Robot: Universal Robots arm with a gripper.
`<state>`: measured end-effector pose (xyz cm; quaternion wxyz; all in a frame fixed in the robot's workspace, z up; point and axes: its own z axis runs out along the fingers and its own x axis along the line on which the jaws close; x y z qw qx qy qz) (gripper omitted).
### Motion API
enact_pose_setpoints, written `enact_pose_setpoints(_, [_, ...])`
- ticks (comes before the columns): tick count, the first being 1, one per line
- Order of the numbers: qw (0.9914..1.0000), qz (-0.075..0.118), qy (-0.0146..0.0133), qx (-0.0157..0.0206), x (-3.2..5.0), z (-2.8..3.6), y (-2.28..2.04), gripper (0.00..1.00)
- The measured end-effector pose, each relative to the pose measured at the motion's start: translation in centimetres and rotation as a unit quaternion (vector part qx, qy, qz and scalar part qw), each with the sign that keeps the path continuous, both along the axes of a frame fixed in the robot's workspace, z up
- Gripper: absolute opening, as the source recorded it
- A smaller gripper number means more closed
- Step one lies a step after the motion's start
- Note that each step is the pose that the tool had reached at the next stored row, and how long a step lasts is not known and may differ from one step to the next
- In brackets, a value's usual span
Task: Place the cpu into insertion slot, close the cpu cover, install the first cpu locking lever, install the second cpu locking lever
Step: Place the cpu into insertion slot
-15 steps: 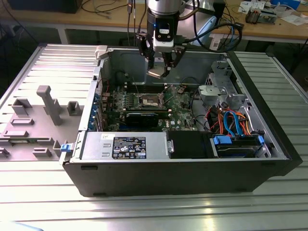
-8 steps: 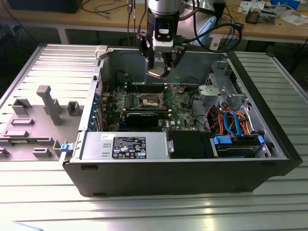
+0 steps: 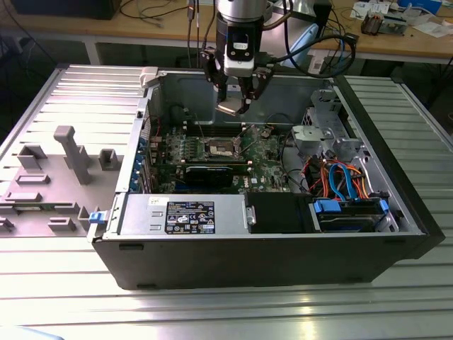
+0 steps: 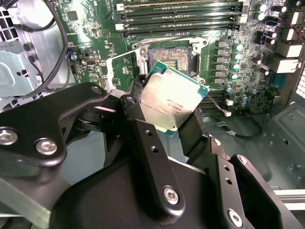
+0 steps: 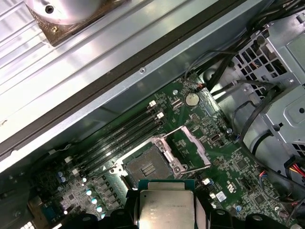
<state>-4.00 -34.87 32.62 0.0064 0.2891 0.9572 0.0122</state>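
Note:
My gripper [image 3: 237, 99] hangs over the open computer case, shut on the cpu [image 3: 232, 108], a small square chip with a silver-grey top. In the second wrist view the cpu [image 4: 174, 100] [image 5: 167, 205] sits tilted between the black fingers [image 4: 143, 129], apart from the board below. The insertion slot [image 5: 145, 167] [image 4: 171, 59] [image 3: 219, 147] lies open on the green motherboard, a short way beyond the chip. Beside the slot the cpu cover [image 5: 196, 143] stands swung open, its thin wire levers raised.
Long memory slots [image 5: 124, 138] run alongside the socket. A black card [image 3: 212, 172] lies in front of it, then the grey power-supply box [image 3: 184, 216]. Cables [image 3: 340, 177] and a blue drive caddy [image 3: 347, 212] fill the exterior view's right. A grey fixture plate [image 3: 56, 170] lies outside the case.

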Motion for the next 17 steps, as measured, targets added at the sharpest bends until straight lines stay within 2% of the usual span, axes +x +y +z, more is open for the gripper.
enact_pose_setpoints(17, [0.99978,-0.021,0.0,-0.0003,0.0,-0.04,0.0,0.55])
